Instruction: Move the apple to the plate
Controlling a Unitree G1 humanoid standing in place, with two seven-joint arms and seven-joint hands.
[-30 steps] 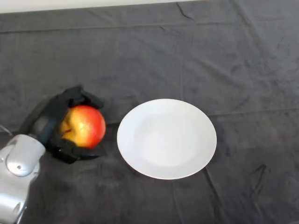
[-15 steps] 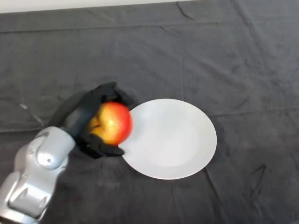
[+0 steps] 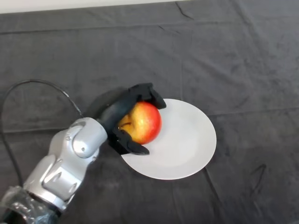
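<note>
A red and yellow apple (image 3: 144,122) is held in my black left hand (image 3: 122,110), whose fingers curl over its top and whose thumb wraps under it. The apple hangs over the left part of the round white plate (image 3: 187,140), which lies on the dark cloth near the middle of the view. Whether the apple touches the plate cannot be told. My silver-grey arm (image 3: 65,163) reaches in from the lower left.
A dark wrinkled cloth (image 3: 224,56) covers the whole table. A pale strip of wall or floor (image 3: 70,4) shows beyond the table's far edge.
My hand has carried the apple to the right, from beside the plate's left rim to over the plate's left part. The arm has stretched further into view.
</note>
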